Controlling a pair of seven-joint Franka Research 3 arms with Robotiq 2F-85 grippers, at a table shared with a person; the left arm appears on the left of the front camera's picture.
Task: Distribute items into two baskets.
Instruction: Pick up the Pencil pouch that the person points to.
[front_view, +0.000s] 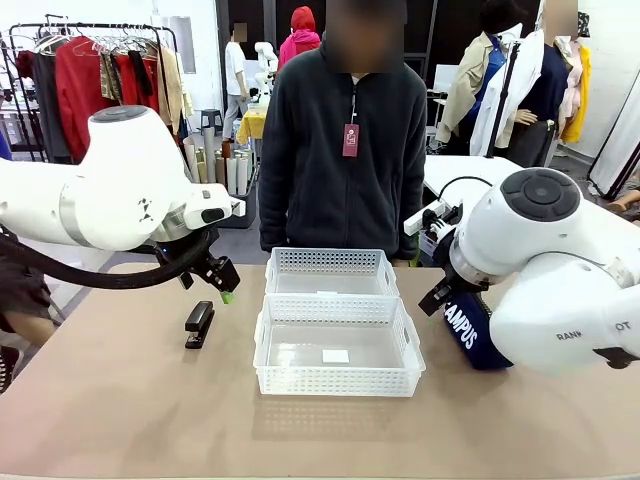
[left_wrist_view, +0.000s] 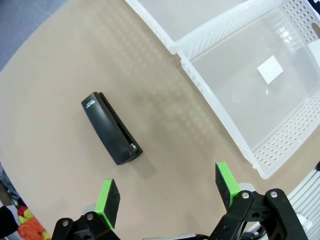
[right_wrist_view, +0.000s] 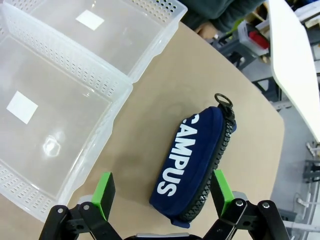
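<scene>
The right arm (front_view: 560, 290) and left arm (front_view: 120, 180) loom over a tan tabletop (front_view: 120, 400), each above one item.
Two lattice baskets sit mid-table, long sides touching: the near basket (front_view: 335, 375) and the far basket (front_view: 330, 272). The CAMPUS pouch (right_wrist_view: 192, 160) lies toward the right edge, its long axis near-to-far and zip ring at the far end, under the wide-open right gripper (right_wrist_view: 162, 190). The stapler (left_wrist_view: 111, 128) lies lengthwise near-to-far toward the left edge, ahead of the open left gripper (left_wrist_view: 167, 187). A person (front_view: 340, 150) stands at the far edge, with a clothes rack (front_view: 90, 70) behind.
</scene>
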